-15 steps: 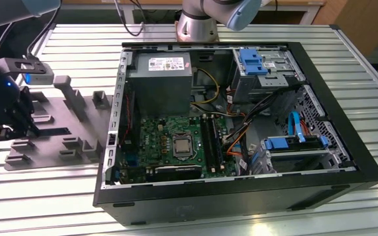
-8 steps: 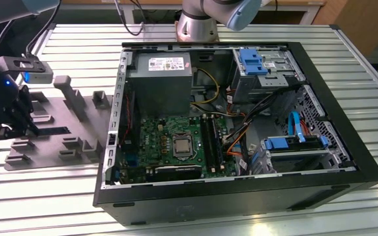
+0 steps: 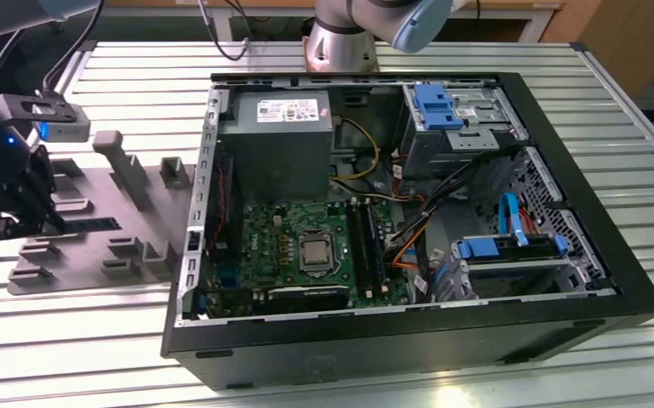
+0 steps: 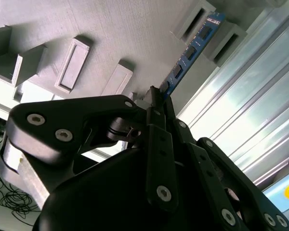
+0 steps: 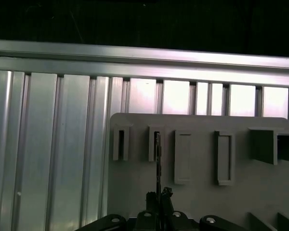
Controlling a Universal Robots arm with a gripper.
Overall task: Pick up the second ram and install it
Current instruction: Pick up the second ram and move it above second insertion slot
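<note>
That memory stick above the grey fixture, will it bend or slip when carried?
The second ram is a thin flat board, so probably stiff and light. The fingers seem to pinch only its near end, so it may pivot. Its far end is in the air, clear of the grey fixture blocks.

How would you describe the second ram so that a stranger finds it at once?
Start at the open computer case; at the exterior view's left of it lies a grey fixture plate. There the second ram is the long, thin dark stick held in the air above the plate, with the gripper at one end. Its neighbours are plain grey blocks; it alone carries chips.
</note>
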